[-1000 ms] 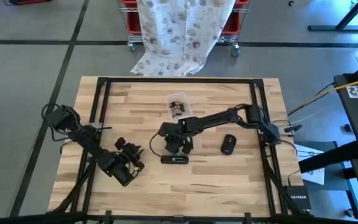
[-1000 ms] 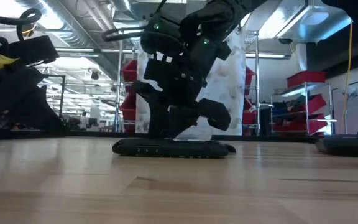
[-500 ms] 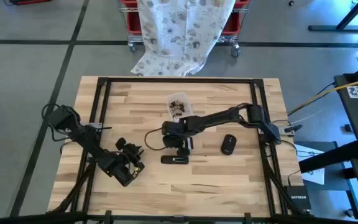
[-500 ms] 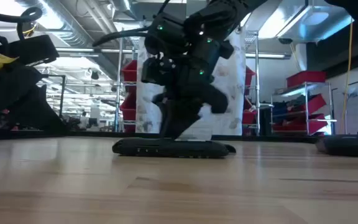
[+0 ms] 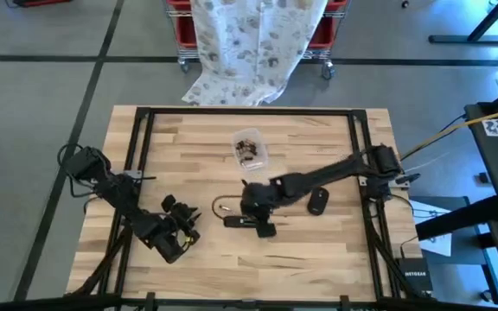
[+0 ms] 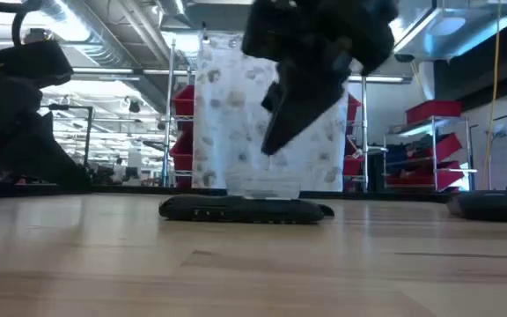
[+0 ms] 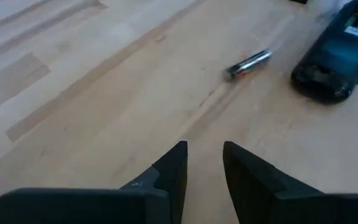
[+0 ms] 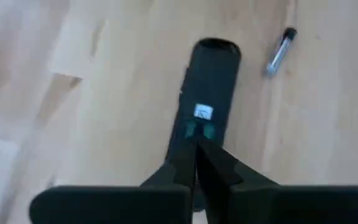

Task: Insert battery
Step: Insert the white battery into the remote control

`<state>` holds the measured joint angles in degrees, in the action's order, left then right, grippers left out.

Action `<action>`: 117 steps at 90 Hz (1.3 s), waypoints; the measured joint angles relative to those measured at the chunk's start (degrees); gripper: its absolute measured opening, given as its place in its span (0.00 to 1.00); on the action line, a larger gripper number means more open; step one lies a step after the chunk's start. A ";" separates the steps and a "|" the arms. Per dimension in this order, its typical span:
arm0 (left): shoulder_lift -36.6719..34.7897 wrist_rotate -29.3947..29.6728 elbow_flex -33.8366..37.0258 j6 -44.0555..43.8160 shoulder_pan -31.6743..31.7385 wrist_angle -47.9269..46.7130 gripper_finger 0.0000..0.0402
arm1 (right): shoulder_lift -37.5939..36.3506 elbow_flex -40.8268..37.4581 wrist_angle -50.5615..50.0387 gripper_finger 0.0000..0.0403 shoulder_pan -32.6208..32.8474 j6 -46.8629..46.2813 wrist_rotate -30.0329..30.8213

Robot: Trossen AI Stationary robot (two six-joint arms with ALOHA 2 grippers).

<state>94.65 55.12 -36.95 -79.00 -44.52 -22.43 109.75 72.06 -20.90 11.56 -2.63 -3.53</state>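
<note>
Compared with one second earlier, the right arm has swung toward the table's near edge: its wrist, which then stood over the far side of the remote, now lies over the remote's right end, and its base link has drawn back toward the right rail. In the low view the dark mass that had reached down to the remote is now lifted, leaving the remote's top clear. The left arm has hardly moved.

The right gripper (image 8: 196, 163) hangs over the remote control (image 5: 242, 222), a dark flat bar lying on the wooden table (image 5: 318, 250) near its middle. In the right wrist view its two fingers (image 8: 180, 167) are pressed together with no gap and nothing between them, their tips pointing along the remote's body toward a small white label. Whether the tips touch the remote cannot be told.

The battery (image 8: 279, 50), a slim silver cylinder with a dark end, lies loose on the wood just beside the remote's far end, apart from it; the left wrist view shows it too, near the remote.

The left gripper (image 7: 204, 160) waits at the table's near left, its fingers a little apart and empty. A clear cup of small parts (image 5: 250, 147) stands farther back; a black mouse-shaped object (image 5: 318, 199) lies to the right.
</note>
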 joint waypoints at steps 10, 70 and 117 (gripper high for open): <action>0.00 2.21 0.00 3.79 -0.08 1.99 0.21 | 0.16 -1.41 4.39 0.00 0.88 0.36 2.39; -0.04 -21.21 0.00 46.20 21.94 19.20 0.21 | 3.09 -0.52 15.18 0.15 -5.25 -4.45 11.93; 0.15 -22.71 0.04 46.70 27.91 24.42 0.21 | 12.41 -0.39 23.15 0.01 -6.57 -5.88 3.28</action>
<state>94.80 32.41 -36.91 -32.30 -16.61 2.00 122.17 71.68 2.24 4.98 -8.52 -0.25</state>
